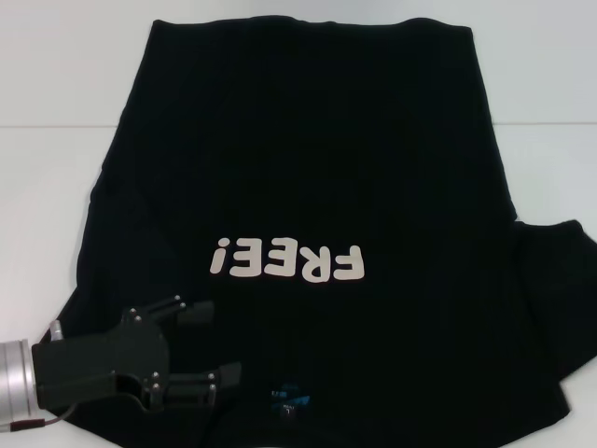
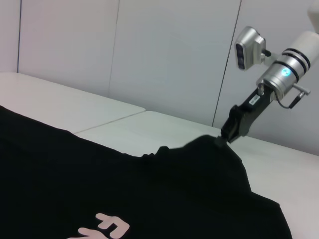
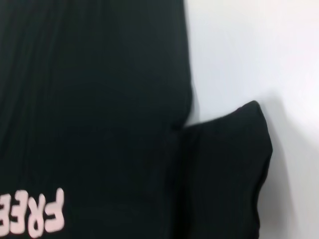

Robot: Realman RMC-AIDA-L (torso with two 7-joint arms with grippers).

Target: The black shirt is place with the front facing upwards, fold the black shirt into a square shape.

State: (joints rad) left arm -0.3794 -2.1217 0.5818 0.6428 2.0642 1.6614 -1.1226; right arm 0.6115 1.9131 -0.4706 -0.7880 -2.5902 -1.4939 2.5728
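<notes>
In the head view you see the shirt (image 1: 308,187) spread front up across the white worktop (image 1: 56,84), its "FREE!" print (image 1: 286,261) toward the near edge. Your left end effector (image 1: 207,345) sits over the shirt's near left corner, fingers spread wide, holding nothing. From the left wrist you see the right end effector (image 2: 225,138) closed on a raised peak of shirt fabric. The right wrist shows only shirt and worktop.
</notes>
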